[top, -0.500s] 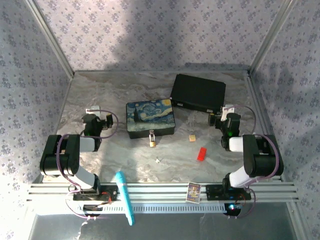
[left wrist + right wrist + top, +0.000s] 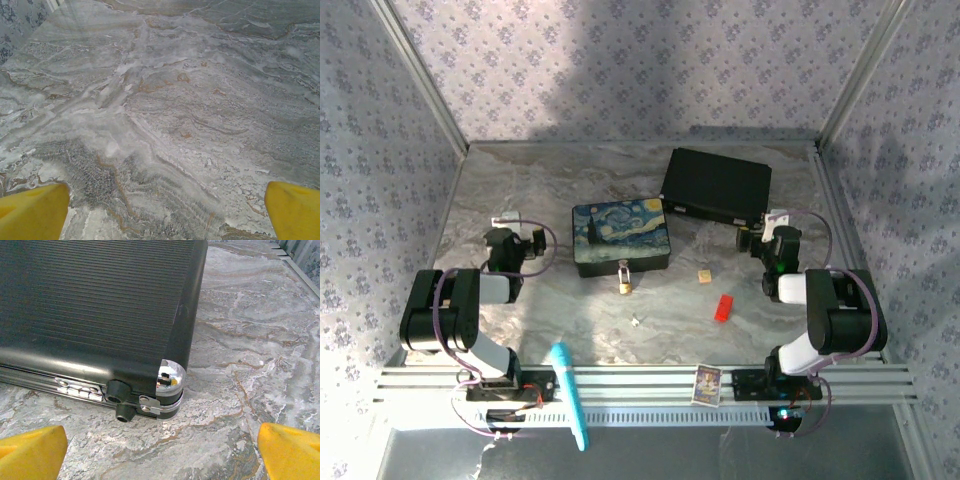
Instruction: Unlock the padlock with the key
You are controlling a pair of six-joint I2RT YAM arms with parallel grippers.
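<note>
Marbled tabletop is being shared by the padlock, against the painted box, and the key; left gripper and right gripper are being held spread.

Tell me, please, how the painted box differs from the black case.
The painted box shows a blue and yellow night sky; the black case is plain ribbed black. The painted box is smaller than the black case. Both lie flat and shut on the marbled table.
</note>
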